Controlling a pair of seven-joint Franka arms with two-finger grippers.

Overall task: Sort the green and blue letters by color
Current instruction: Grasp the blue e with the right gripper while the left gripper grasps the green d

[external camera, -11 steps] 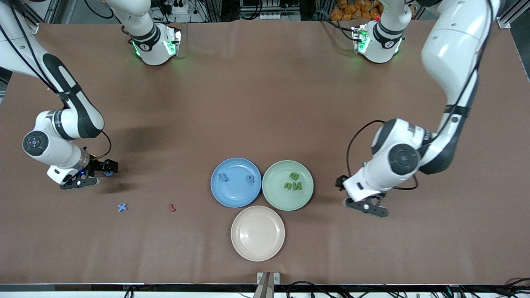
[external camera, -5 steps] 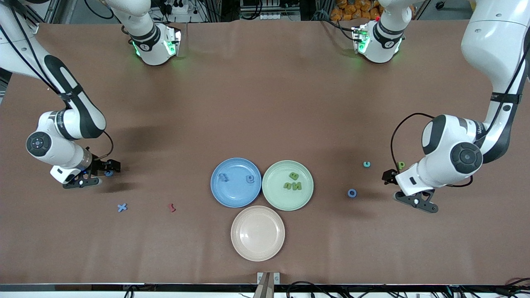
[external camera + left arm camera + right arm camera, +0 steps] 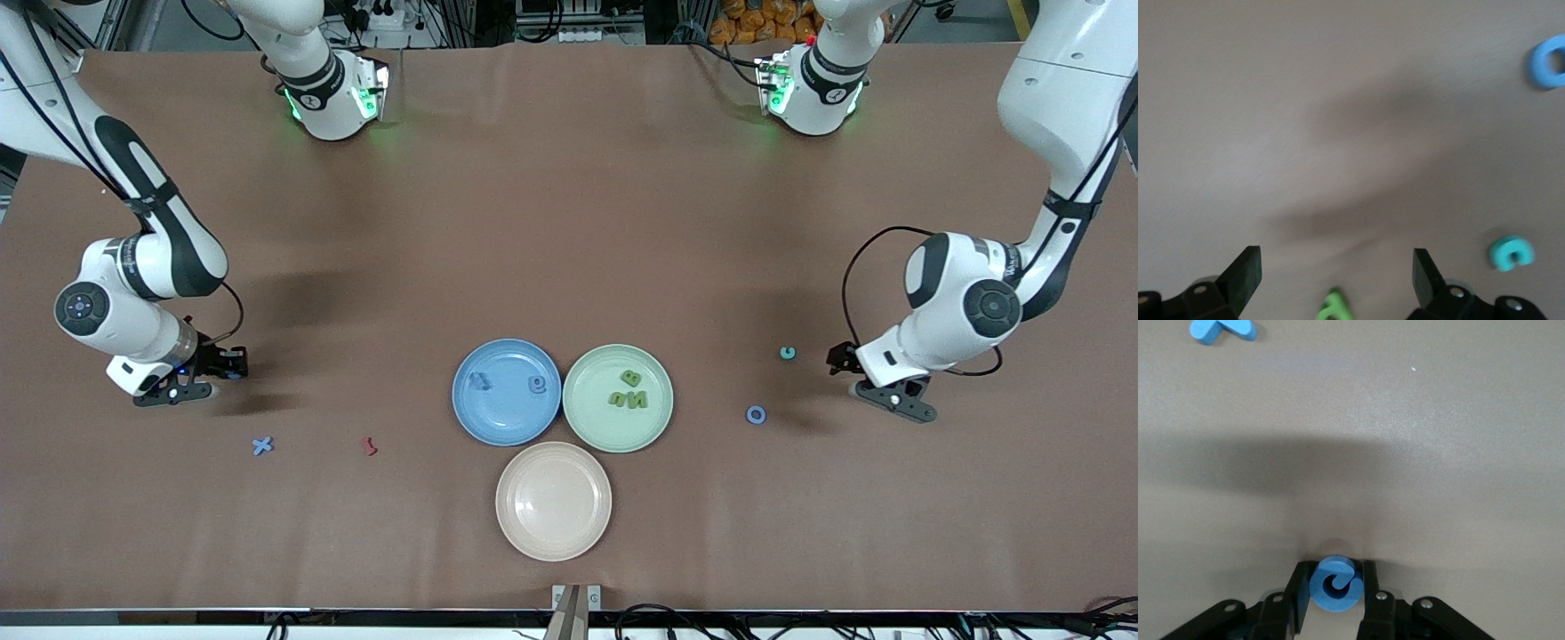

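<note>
My right gripper (image 3: 236, 366) is down at the table toward the right arm's end, shut on a round blue letter (image 3: 1336, 583) that sits between its fingers (image 3: 1300, 587). A blue X letter (image 3: 262, 445) lies nearer the front camera than it. My left gripper (image 3: 840, 358) stands open low over a green letter (image 3: 1335, 308), which lies between the fingers (image 3: 1245, 277) untouched. A teal letter (image 3: 788, 353) and a blue ring letter (image 3: 756, 414) lie beside it. The blue plate (image 3: 507, 422) holds two blue letters (image 3: 537, 384). The green plate (image 3: 596, 425) holds green letters (image 3: 628, 400).
An empty beige plate (image 3: 553, 500) sits nearer the front camera than the two coloured plates. A small dark-red squiggly piece (image 3: 369, 445) lies between the blue X and the blue plate. Both arm bases (image 3: 333, 93) stand along the table's back edge.
The right gripper has shut on the round blue letter. The left arm has swung from beside the green plate toward its own end of the table, uncovering the blue ring and the teal letter.
</note>
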